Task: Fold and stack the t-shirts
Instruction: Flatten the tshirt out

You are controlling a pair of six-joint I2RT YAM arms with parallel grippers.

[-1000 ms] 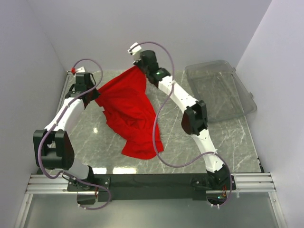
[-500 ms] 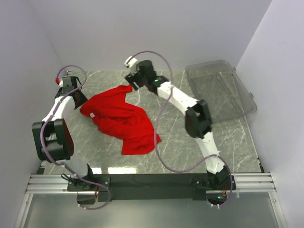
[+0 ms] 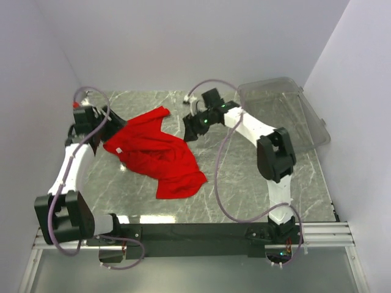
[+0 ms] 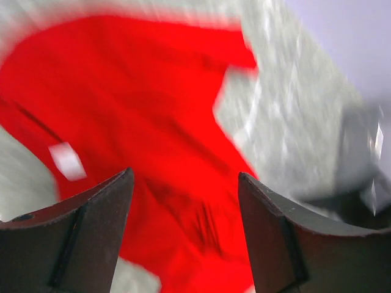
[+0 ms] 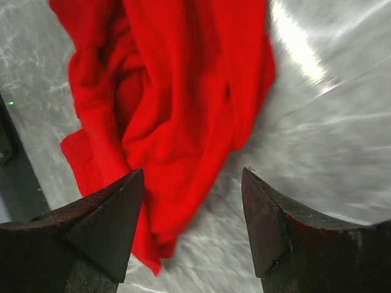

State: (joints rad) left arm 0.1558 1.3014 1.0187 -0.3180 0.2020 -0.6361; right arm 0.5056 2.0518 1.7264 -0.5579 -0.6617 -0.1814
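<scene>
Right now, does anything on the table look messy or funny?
Yes. The red t-shirt lies crumpled in a twisted heap on the table, with bunched wrinkles and one end poking toward the far side. It is not spread flat or folded.

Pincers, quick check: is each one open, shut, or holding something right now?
Left pincer: open, holding nothing.
Right pincer: open, holding nothing; the shirt lies on the table.

We are looking down on a grey marbled table (image 3: 244, 183).
A crumpled red t-shirt (image 3: 153, 152) is lying left of centre, and a clear plastic bin (image 3: 287, 116) is sitting at the far right corner, well apart.
</scene>
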